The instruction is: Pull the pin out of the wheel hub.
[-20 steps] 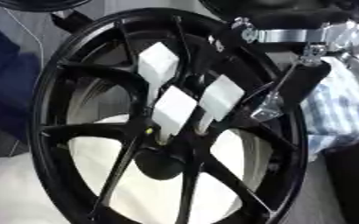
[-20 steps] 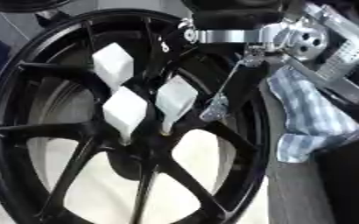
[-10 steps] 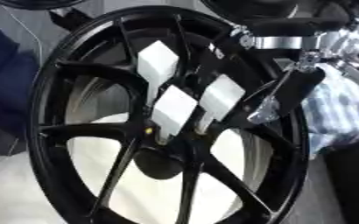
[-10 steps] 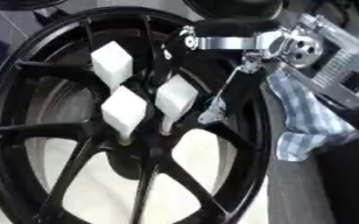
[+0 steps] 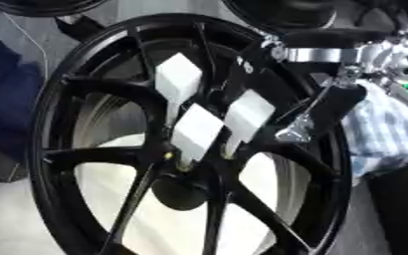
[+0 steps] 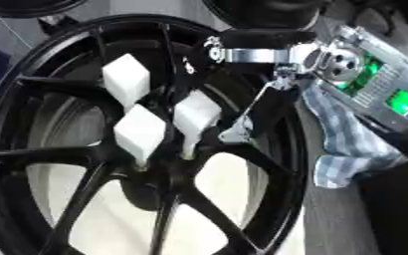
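Across the middle of both views lies a black wheel hub (image 5: 190,149), spokes fanning out from a dark centre. Three white pins, each with a blocky white head on a thin stem, stand in the hub just above that centre: one far and to the left (image 5: 178,79), one near and central (image 5: 195,130), and one to the right (image 5: 246,115). All three look seated, their stems reaching down toward the holes around the centre, so no pin appears to be out yet.

From the upper right the robot's right arm comes in over the rim, a silver joint behind it, and the right hand (image 5: 325,112) hangs down beside the right-hand pin. Its dark fingers (image 6: 242,130) point toward the hub near that pin's stem, but whether they touch the pin or are curled round anything cannot be told; the hand is dark against the dark spokes. The left hand shows in neither view.

By the look of it, the task is at the reach stage: the hand is close to a pin but the grasp and the pull are both left to do.

Beyond the rim on the right lies one checked cloth (image 6: 347,144).
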Robot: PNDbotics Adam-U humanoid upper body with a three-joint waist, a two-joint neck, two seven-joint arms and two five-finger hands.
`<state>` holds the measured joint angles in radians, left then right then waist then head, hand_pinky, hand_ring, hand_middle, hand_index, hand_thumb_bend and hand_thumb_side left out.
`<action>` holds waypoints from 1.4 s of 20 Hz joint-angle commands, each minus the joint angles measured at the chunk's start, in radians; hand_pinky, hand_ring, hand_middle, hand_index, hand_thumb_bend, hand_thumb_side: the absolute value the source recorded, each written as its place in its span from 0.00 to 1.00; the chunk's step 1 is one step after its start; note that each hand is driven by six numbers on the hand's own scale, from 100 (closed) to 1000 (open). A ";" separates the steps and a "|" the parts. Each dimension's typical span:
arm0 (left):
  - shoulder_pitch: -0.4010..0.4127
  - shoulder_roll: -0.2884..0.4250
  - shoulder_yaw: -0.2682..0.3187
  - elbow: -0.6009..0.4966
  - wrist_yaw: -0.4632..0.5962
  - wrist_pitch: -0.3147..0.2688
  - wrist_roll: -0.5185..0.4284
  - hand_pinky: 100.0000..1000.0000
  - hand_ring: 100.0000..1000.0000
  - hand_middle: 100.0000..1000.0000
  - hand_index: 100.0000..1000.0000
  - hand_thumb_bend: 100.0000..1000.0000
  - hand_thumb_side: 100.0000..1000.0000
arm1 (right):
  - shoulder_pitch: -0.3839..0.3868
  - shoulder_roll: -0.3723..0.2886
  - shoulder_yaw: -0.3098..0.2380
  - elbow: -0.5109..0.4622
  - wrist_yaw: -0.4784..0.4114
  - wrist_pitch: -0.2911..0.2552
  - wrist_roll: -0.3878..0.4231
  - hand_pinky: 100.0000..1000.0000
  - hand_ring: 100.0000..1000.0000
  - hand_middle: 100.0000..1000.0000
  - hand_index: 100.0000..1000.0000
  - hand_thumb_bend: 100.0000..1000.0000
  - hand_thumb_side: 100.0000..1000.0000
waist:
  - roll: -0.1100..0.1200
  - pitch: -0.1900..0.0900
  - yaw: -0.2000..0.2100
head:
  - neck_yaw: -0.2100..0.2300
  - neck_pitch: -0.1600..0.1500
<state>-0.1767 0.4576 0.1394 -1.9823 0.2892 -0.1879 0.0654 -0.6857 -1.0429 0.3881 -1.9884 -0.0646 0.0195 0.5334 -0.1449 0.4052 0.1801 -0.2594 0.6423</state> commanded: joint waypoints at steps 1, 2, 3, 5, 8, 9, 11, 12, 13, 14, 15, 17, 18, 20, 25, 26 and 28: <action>-0.008 0.012 0.005 -0.018 -0.006 -0.003 0.001 0.88 0.73 0.58 0.75 0.00 0.70 | -0.004 -0.023 -0.014 -0.002 -0.004 -0.007 0.014 0.74 0.74 0.67 0.67 0.19 0.00 | 0.005 -0.014 0.003 | -0.008 -0.020; -0.008 0.011 0.005 -0.018 -0.006 -0.003 0.001 0.88 0.73 0.58 0.75 0.00 0.70 | -0.004 -0.023 -0.014 -0.001 -0.005 -0.010 0.019 0.74 0.74 0.67 0.67 0.18 0.00 | 0.005 -0.013 0.004 | -0.008 -0.021; -0.008 0.011 0.005 -0.018 -0.007 -0.003 0.001 0.88 0.73 0.58 0.75 0.00 0.70 | -0.003 -0.023 -0.014 0.000 -0.006 -0.011 0.023 0.73 0.73 0.66 0.66 0.16 0.00 | 0.005 -0.012 0.004 | -0.009 -0.022; -0.007 0.010 0.006 -0.018 -0.009 -0.002 0.001 0.88 0.73 0.58 0.75 0.00 0.70 | -0.003 -0.022 -0.013 0.001 -0.014 -0.012 0.025 0.73 0.73 0.63 0.63 0.13 0.00 | 0.005 -0.010 0.005 | -0.007 -0.022; -0.008 0.009 0.005 -0.018 -0.010 -0.002 0.002 0.88 0.73 0.58 0.75 0.00 0.70 | -0.006 -0.020 -0.012 0.001 -0.030 -0.008 0.023 0.72 0.71 0.51 0.52 0.04 0.00 | 0.005 -0.009 0.005 | -0.008 -0.022; -0.008 0.009 0.005 -0.018 -0.010 -0.002 0.001 0.88 0.73 0.58 0.75 0.00 0.70 | -0.007 -0.019 -0.012 0.002 -0.038 -0.006 0.018 0.71 0.70 0.49 0.50 0.02 0.00 | 0.004 -0.009 0.005 | -0.008 -0.022; -0.007 0.009 0.005 -0.018 -0.011 -0.001 0.002 0.88 0.73 0.58 0.75 0.00 0.70 | -0.009 -0.017 -0.012 0.003 -0.056 -0.002 0.003 0.70 0.68 0.42 0.42 0.00 0.00 | 0.004 -0.008 0.005 | -0.008 -0.020; -0.007 0.009 0.006 -0.018 -0.012 0.001 0.002 0.88 0.73 0.58 0.75 0.00 0.70 | -0.010 -0.016 -0.013 0.005 -0.067 0.001 -0.007 0.69 0.66 0.38 0.38 0.00 0.00 | 0.003 -0.009 0.004 | -0.008 -0.020; -0.007 0.009 0.006 -0.018 -0.012 0.001 0.002 0.88 0.73 0.58 0.75 0.00 0.70 | -0.012 -0.016 -0.014 0.008 -0.078 0.006 -0.018 0.68 0.65 0.35 0.35 0.00 0.00 | 0.003 -0.009 0.004 | -0.007 -0.019; -0.006 0.010 0.007 -0.018 -0.013 0.002 0.003 0.88 0.73 0.58 0.75 0.00 0.70 | -0.014 -0.016 -0.015 0.011 -0.090 0.012 -0.031 0.67 0.63 0.32 0.31 0.00 0.00 | 0.002 -0.010 0.004 | -0.007 -0.018; -0.006 0.010 0.007 -0.018 -0.013 0.002 0.003 0.88 0.73 0.58 0.75 0.00 0.70 | -0.016 -0.016 -0.015 0.012 -0.102 0.019 -0.043 0.66 0.61 0.29 0.29 0.00 0.00 | 0.002 -0.011 0.004 | -0.007 -0.016; -0.005 0.010 0.008 -0.018 -0.013 0.003 0.004 0.88 0.73 0.58 0.75 0.00 0.70 | -0.020 -0.018 -0.017 0.010 -0.124 0.030 -0.062 0.65 0.59 0.27 0.26 0.03 0.00 | 0.001 -0.012 0.003 | -0.007 -0.014; -0.004 0.011 0.008 -0.018 -0.013 0.004 0.004 0.88 0.73 0.58 0.75 0.00 0.70 | -0.023 -0.019 -0.019 0.007 -0.133 0.035 -0.071 0.65 0.58 0.26 0.25 0.05 0.00 | 0.001 -0.013 0.002 | -0.007 -0.013; -0.003 0.012 0.009 -0.018 -0.012 0.003 0.005 0.88 0.73 0.58 0.75 0.00 0.70 | -0.026 -0.022 -0.024 0.001 -0.149 0.042 -0.091 0.63 0.56 0.22 0.21 0.12 0.00 | 0.001 -0.016 0.002 | -0.008 -0.010; 0.001 0.015 0.013 -0.018 -0.009 0.002 0.008 0.88 0.73 0.58 0.75 0.01 0.69 | -0.026 -0.039 -0.035 -0.011 -0.187 0.053 -0.113 0.61 0.53 0.20 0.17 0.22 0.00 | 0.001 -0.024 -0.003 | -0.007 -0.006; 0.003 0.016 0.014 -0.018 -0.010 0.002 0.009 0.88 0.73 0.58 0.75 0.01 0.69 | -0.026 -0.044 -0.040 -0.011 -0.198 0.055 -0.112 0.61 0.52 0.19 0.17 0.24 0.00 | 0.001 -0.026 -0.005 | -0.006 -0.005; 0.006 0.018 0.016 -0.018 -0.010 0.002 0.011 0.88 0.73 0.58 0.75 0.01 0.69 | -0.027 -0.058 -0.055 -0.012 -0.226 0.060 -0.110 0.60 0.52 0.19 0.16 0.26 0.00 | 0.001 -0.031 -0.011 | -0.004 -0.001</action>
<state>-0.1696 0.4574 0.1433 -1.9823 0.2801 -0.1850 0.0720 -0.6991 -1.0581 0.3591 -1.9833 -0.2698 0.0760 0.4272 -0.1503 0.4015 0.1690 -0.2653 0.6395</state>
